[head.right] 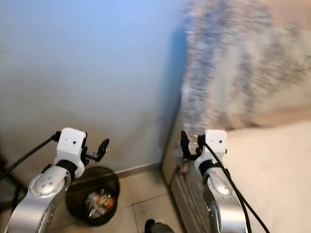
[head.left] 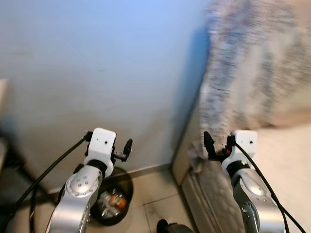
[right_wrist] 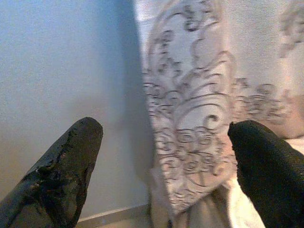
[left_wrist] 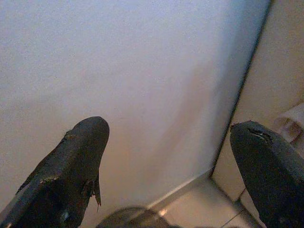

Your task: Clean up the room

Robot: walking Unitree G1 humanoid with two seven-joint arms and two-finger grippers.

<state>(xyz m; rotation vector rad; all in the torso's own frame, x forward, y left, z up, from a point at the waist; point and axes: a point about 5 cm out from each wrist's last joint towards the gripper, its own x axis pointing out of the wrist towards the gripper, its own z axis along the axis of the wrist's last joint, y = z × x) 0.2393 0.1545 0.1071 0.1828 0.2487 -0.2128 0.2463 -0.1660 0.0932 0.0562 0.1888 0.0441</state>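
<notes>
A round black waste bin (head.left: 112,199) stands on the tiled floor against the wall, with coloured wrappers inside it. My left gripper (left_wrist: 168,156) is held up above the bin, facing the pale wall, open and empty. My right gripper (right_wrist: 164,156) is raised beside the bed's corner, open and empty, facing a patterned pillow (right_wrist: 209,99). The pillow (head.left: 257,68) leans at the head of the bed (head.left: 291,160).
A pale blue wall (head.left: 97,73) rises close in front. The bed's side panel (head.left: 187,160) meets the tiled floor (head.left: 155,204) to the right of the bin. A dark object (head.left: 170,226) lies on the floor at the lower edge. Dark furniture stands at far left.
</notes>
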